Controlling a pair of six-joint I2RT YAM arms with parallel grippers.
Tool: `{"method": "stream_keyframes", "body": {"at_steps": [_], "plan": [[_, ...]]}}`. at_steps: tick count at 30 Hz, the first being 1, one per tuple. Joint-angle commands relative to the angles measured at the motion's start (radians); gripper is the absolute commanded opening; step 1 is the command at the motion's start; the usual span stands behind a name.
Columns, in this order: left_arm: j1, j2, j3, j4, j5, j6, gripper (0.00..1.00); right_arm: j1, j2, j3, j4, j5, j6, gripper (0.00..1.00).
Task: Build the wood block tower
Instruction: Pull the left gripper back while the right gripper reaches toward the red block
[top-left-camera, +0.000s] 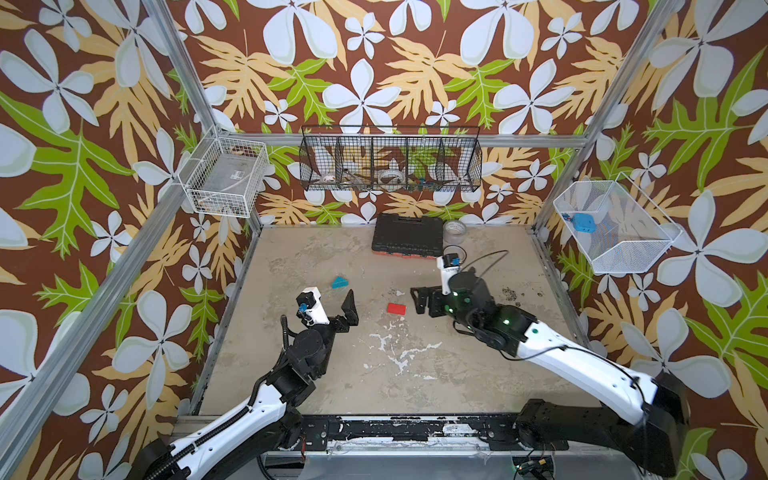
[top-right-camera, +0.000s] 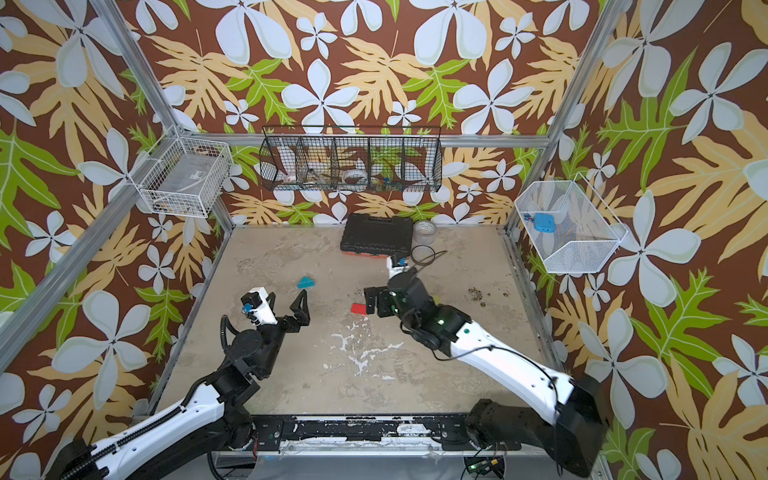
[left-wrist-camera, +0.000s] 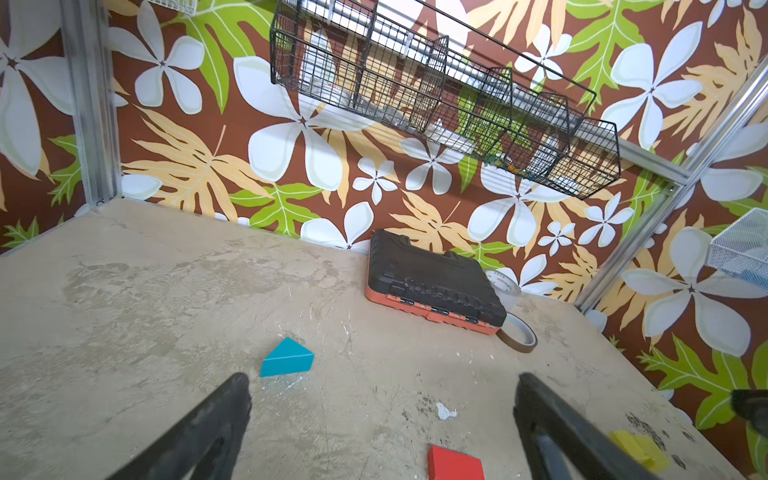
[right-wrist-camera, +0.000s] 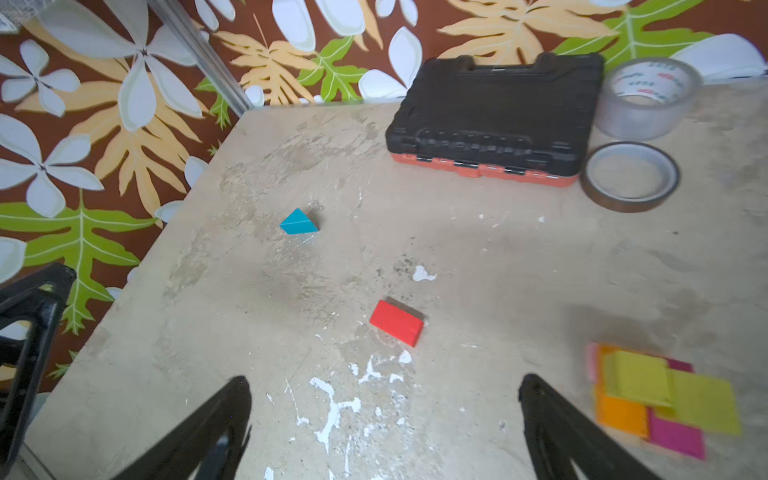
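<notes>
Red brick (right-wrist-camera: 397, 323) loose between left gripper (left-wrist-camera: 382, 380) and right gripper (right-wrist-camera: 383, 381), nearer the right; both wide open, empty.

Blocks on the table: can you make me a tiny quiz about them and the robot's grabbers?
1. True or false: the red block lies flat on the table, with no gripper touching it.
2. What colour is the wedge? A teal, B green, C pink.
3. Fill in: the left gripper and the right gripper both stand ____.
Key: 1 true; 2 A; 3 open.
</notes>
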Motion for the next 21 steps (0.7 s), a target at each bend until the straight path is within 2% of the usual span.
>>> {"method": "stream_keyframes", "body": {"at_steps": [1,5,9,15,21], "plan": [[0.002,0.011,-0.015,0.087,-0.122,-0.006,1.00,0.034,0.173,0.115,-0.095,0.101,0.000,0.98],[0.004,0.019,-0.015,0.094,-0.128,-0.009,1.00,0.028,0.381,0.236,-0.156,0.173,-0.012,1.00],[0.004,0.016,-0.013,0.088,-0.138,-0.007,1.00,0.011,0.506,0.298,-0.157,0.141,-0.018,1.00],[0.004,0.029,-0.011,0.094,-0.134,-0.007,1.00,-0.037,0.594,0.312,-0.102,0.031,0.001,1.00],[0.004,0.039,-0.013,0.099,-0.146,-0.006,1.00,-0.084,0.651,0.290,-0.090,0.015,0.045,1.00]]}}
